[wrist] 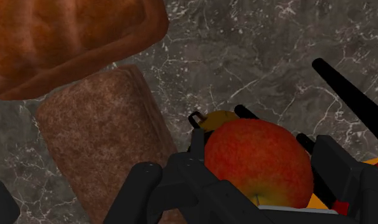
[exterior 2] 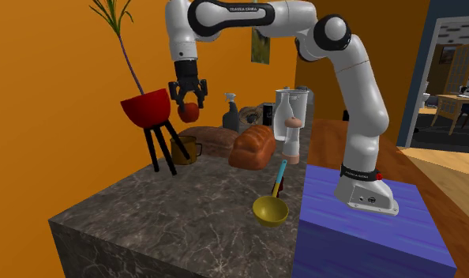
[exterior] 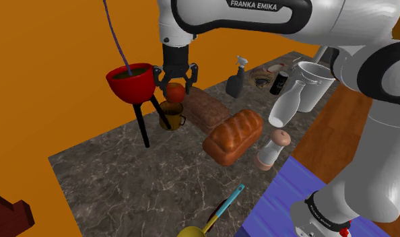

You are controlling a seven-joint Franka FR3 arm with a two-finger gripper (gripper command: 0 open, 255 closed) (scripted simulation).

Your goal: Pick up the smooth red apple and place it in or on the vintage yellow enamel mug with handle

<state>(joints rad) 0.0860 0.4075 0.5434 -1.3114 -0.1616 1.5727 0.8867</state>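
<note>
Above the counter's far-left part, the pincer (exterior: 173, 85) points straight down, fingers closed partway around the red apple (exterior: 176, 92). The apple is clasped between them, off the surface. Wrist view: the apple (wrist: 258, 162) sits between the black fingers (wrist: 146, 188), red with a yellow-green patch low down.

The mug (exterior: 170, 114) is directly under the apple, dull yellow, upright on the counter (exterior: 124, 182), with a clear gap between the two. In the wrist view the mug's rim and handle (wrist: 210, 119) peek out past the apple. The second exterior view has the apple (exterior 2: 188, 110) over the mug (exterior 2: 184, 148) too.

Just to the shoulder view's left of the pincer is a red planter (exterior: 131, 82) on black legs, with a purple stem rising from it. The mug stands beside one leg.

To the shoulder view's right of the mug is a dark brown loaf (exterior: 207, 108), and nearer than that an orange-brown loaf (exterior: 234, 134); the two lie side by side and look to be touching.

Farther right: dark spray bottle (exterior: 236, 79), white jug (exterior: 286, 104), white bucket (exterior: 314, 84), and a pale grinder (exterior: 273, 149) near the counter's right edge.

At the near edge is a yellow ladle (exterior 2: 270, 210) with a blue handle. The counter is dark veined marble. The arm's base sits on a blue stand (exterior 2: 367, 237), and there is an orange wall (exterior: 50, 81) behind.
</note>
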